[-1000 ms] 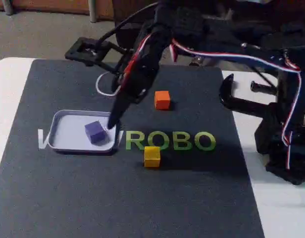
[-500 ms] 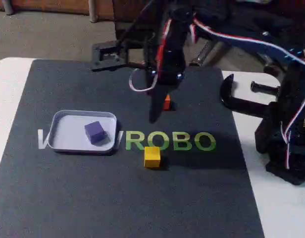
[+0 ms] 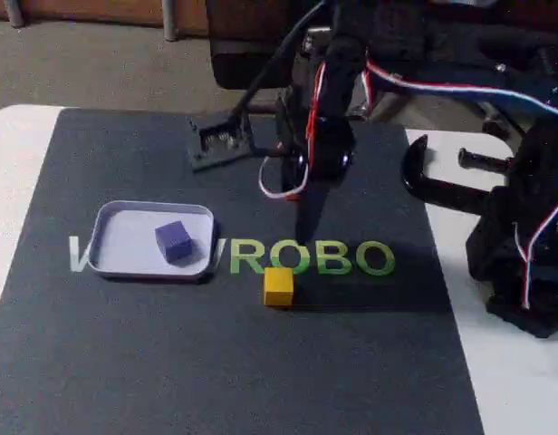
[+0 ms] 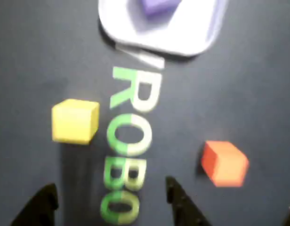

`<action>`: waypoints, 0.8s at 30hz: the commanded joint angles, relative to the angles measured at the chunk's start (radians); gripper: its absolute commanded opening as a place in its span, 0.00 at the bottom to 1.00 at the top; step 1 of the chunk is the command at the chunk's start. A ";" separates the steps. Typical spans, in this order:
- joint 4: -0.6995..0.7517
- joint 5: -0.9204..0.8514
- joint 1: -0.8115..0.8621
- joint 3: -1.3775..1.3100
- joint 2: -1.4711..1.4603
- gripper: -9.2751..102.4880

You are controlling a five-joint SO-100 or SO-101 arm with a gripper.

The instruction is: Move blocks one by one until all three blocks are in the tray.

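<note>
We report one block delivered and two outstanding. Reading the fixed view left to right: the white tray [image 3: 116, 217] sits at the left of the dark mat [image 3: 225, 362], with the purple block [image 3: 174, 241] resting inside it. The yellow block [image 3: 278, 286] lies on the mat just below the green lettering [image 3: 311, 257], right of the tray. The arm [image 3: 320, 109] hangs above mat centre, its gripper [image 3: 308, 227] pointing down near the lettering.

The wrist view supplies the decisive relation. The gripper [image 4: 112, 200] stands empty, its dark fingertips [image 4: 41, 202] spread wide at the lower edge. The yellow block [image 4: 74, 120] lies ahead and toward the left finger; the orange block [image 4: 224, 163] lies right of the right finger, outside the jaws. We judge either could be next; both need a lateral shift and descent. Being cubes, neither has a long axis to align with.

The fixed view hides the orange block behind the arm; the wrist view shows it plainly, while cutting off most of the tray [image 4: 192, 42].
</note>
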 commanded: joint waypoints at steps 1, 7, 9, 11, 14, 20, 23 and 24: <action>-0.109 -0.026 -0.006 0.147 0.115 0.32; -0.179 -0.066 -0.011 0.345 0.252 0.32; -0.178 -0.061 -0.023 0.353 0.262 0.32; -0.178 -0.054 -0.038 0.353 0.264 0.32; -0.181 -0.038 -0.060 0.353 0.256 0.32; -0.216 -0.003 -0.098 0.339 0.196 0.32; -0.255 0.006 -0.103 0.334 0.158 0.32; -0.268 0.011 -0.104 0.334 0.144 0.32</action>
